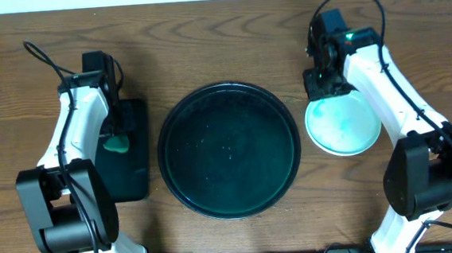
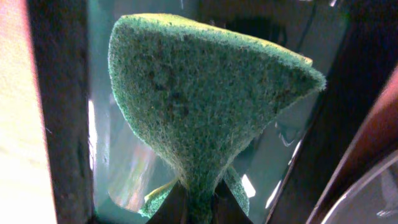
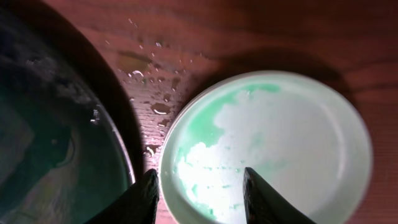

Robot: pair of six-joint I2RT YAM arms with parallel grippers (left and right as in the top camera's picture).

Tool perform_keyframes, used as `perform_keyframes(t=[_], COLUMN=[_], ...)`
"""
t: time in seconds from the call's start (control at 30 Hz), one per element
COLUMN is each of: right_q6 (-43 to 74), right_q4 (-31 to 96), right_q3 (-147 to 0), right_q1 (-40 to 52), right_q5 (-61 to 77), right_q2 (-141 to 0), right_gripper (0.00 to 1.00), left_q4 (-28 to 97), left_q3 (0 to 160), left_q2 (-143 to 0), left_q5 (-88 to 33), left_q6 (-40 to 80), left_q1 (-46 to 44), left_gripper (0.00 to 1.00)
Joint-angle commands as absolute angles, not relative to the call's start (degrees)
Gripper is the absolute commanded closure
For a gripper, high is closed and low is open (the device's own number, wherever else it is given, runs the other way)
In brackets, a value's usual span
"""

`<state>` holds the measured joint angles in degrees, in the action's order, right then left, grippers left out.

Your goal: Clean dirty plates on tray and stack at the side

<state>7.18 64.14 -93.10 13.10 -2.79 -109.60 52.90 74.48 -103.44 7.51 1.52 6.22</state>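
The large round dark tray (image 1: 229,150) sits mid-table with no plates on it; its rim also shows in the right wrist view (image 3: 118,143). A pale-mint plate (image 1: 344,125) with green smears lies on the wood right of the tray, possibly the top of a stack; I cannot tell how many. It takes up much of the right wrist view (image 3: 267,149). My right gripper (image 1: 323,88) (image 3: 200,186) is open above the plate's left rim, one finger each side of the rim. My left gripper (image 1: 115,134) (image 2: 199,208) is shut on a green sponge (image 2: 205,99) over the black rectangular tray.
The small black rectangular tray (image 1: 129,161) lies left of the round tray, under the left arm. Water drops (image 3: 152,93) wet the wood between the round tray and the plate. Cables trail from both arms at the back.
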Motion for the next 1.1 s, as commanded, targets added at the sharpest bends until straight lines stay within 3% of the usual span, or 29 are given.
perform_keyframes(t=[0.0, 0.03, 0.17, 0.23, 0.3, 0.63, 0.7, 0.77, 0.8, 1.07], right_q6=[7.6, 7.6, 6.3, 4.6, 4.4, 2.2, 2.3, 2.3, 2.3, 2.3], right_q4=[66.7, 67.5, 70.1, 70.3, 70.1, 74.1, 75.8, 76.7, 76.8, 76.3], right_q3=[-98.0, -99.2, -103.3, -104.8, -106.0, -107.2, -107.2, -107.2, -107.2, -107.2], right_q1=[13.6, 13.5, 13.5, 13.6, 13.6, 13.5, 13.5, 13.5, 13.5, 13.5], right_q5=[-2.6, -2.5, 0.6, 3.8, 5.7, 10.6, 8.0, 5.9, 5.3, 4.9], right_q2=[-109.2, -109.2, -108.5, -107.5, -106.2, -94.1, -90.2, -86.1, -84.2, -71.7], right_gripper=[0.58, 0.58, 0.59, 0.59, 0.58, 0.51, 0.35, 0.08, 0.01, 0.01], left_q4=[55.1, 55.8, 58.5, 59.4, 60.8, 63.1, 63.1, 63.1, 63.1, 63.1], left_q3=[73.2, 73.2, 73.3, 73.4, 73.5, 73.5, 73.5, 73.5, 73.5, 73.5], left_q2=[-104.4, -104.4, -104.0, -103.5, -102.6, -90.9, -90.0, -89.8, -89.8, -89.8], left_q5=[8.0, 8.0, 6.8, 6.0, 5.7, -8.9, -8.9, -8.8, -8.8, -8.8], left_q6=[3.4, 4.0, 5.0, 4.9, 4.9, 3.7, 3.7, 3.7, 3.7, 3.7], left_q1=[6.5, 6.5, 6.5, 6.5, 6.5, 6.5, 6.5, 6.5, 6.5, 6.5], left_gripper=[0.83, 0.83, 0.60, 0.42, 0.33, 0.30, 0.30, 0.30, 0.29, 0.29])
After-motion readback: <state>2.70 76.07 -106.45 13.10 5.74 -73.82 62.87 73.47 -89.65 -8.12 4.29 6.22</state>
